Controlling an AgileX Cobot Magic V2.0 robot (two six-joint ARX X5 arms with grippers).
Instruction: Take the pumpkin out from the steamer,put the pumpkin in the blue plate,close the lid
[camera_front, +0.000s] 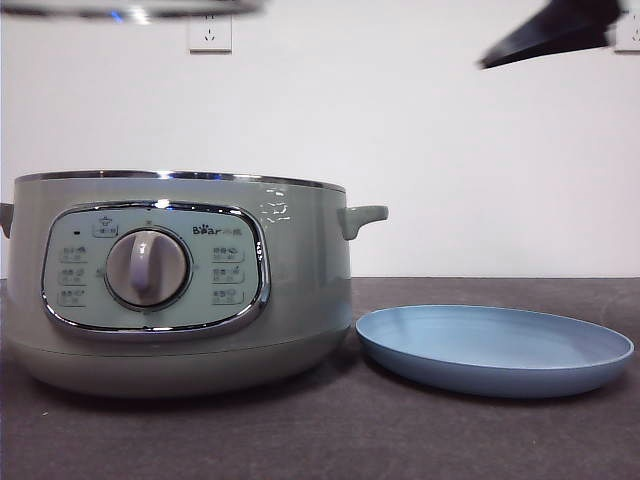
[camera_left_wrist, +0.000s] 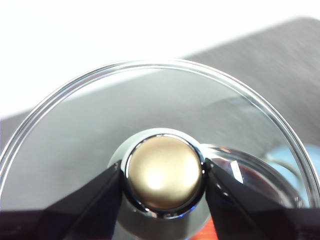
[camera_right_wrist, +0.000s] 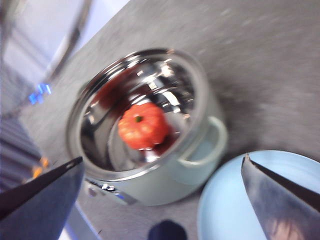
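White wall behind; left gripper (camera_left_wrist: 162, 175) clamps the lid (camera_left_wrist: 75, 135) knob aloft, right gripper (camera_right_wrist: 160, 175) spread high up to the right of pumpkin (camera_right_wrist: 143, 126) in steamer (camera_front: 180, 290)

Bright even light; right wrist view motion-blurred (glare on steamer (camera_right_wrist: 145, 125)).

The left hand (camera_left_wrist: 163, 180) clamps both black jaws on the knob (camera_left_wrist: 163, 172) of the glass lid (camera_left_wrist: 100, 125), above the grey tabletop (camera_left_wrist: 280, 65).

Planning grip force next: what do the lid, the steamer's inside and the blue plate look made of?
The lid: clear glass, see-through, with a shiny metal-looking knob. The steamer interior: polished metal, mirror reflections. The blue plate: matte, glare-free, likely plastic or ceramic.
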